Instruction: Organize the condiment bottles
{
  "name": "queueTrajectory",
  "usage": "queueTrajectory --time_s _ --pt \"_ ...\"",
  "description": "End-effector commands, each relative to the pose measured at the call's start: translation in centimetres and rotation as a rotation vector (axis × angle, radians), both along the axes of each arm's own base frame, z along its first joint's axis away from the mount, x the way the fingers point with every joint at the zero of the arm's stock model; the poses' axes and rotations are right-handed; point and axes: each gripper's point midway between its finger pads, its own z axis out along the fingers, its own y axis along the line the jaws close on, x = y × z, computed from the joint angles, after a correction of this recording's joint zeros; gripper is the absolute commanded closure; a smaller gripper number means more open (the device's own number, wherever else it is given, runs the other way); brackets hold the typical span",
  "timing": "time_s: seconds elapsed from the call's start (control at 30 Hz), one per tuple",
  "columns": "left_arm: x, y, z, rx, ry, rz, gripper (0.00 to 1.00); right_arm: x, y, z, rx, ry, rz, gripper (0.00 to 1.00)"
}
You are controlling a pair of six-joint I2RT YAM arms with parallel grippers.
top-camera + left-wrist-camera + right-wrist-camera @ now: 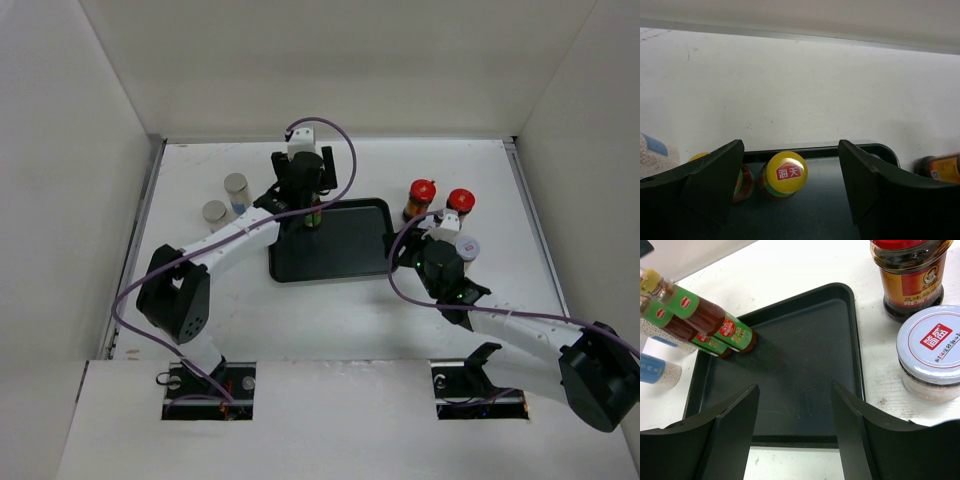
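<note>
Yellow-capped bottles (pixel 710 317) in tray (pixel 805 390) (left fingers (pixel 710 182) wide apart above; right fingers (pixel 732 432) less wide; both empty)

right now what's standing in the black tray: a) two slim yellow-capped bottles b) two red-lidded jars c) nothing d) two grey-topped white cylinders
A: the two slim yellow-capped bottles stand side by side in a corner of the black tray; the red-lidded jars and grey-topped white cylinders stand outside it.
</note>
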Motion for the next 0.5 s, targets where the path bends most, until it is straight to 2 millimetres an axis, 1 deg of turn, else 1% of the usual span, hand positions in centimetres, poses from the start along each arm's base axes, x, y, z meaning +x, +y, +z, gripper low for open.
queueTrajectory --time_s 0.0,0.07,0.1,0.13,0.2,0.23,0.27,0.3,0.37,0.4,0.43,0.47 --pt "-0.8 -0.3 5.4 -0.088 -0.127 -0.018 0.21 0.3 0.2 1.7 0.048 -0.051 0.002 0.34" --pt "-1.5 -0.7 6.5 -0.11 -0.149 -0.032 0.15 0.2 0.0 2.0 0.053 -0.06 -0.001 0.34" --pt "-1.9 -0.9 7.1 -0.119 -0.164 -0.04 0.13 0.2 -0.1 2.1 0.052 -0.065 -0.003 0.38" --pt "-2.5 -1.2 8.2 -0.136 -0.19 -0.055 0.12 0.2 -0.2 2.1 0.049 -0.064 -0.005 0.46" --pt "-4.1 -1.5 10.3 -0.175 -0.252 -0.084 0.11 0.1 -0.2 2.4 0.047 -0.069 -0.002 0.65" --pt "-5.0 -1.5 11.5 -0.196 -0.291 -0.094 0.1 0.1 -0.3 2.5 0.044 -0.073 -0.004 0.72" --pt "-6.2 -1.4 12.9 -0.223 -0.336 -0.107 0.07 0.0 -0.4 2.8 0.044 -0.082 -0.008 0.77" --pt "-6.9 -1.2 13.6 -0.24 -0.361 -0.116 0.06 0.0 -0.6 3.0 0.043 -0.087 -0.015 0.8" --pt "-8.9 -1.0 14.8 -0.267 -0.411 -0.144 0.05 0.0 -1.1 3.1 0.039 -0.092 -0.036 0.81" --pt "-9.8 -0.8 14.9 -0.275 -0.426 -0.154 0.07 0.0 -1.5 3.1 0.036 -0.092 -0.049 0.81" --pt "-10.8 -0.6 14.7 -0.283 -0.432 -0.164 0.15 0.0 -1.9 3.0 0.032 -0.088 -0.066 0.81" --pt "-11.6 -0.5 14.1 -0.291 -0.429 -0.176 0.26 0.1 -2.5 2.9 0.026 -0.084 -0.089 0.8"
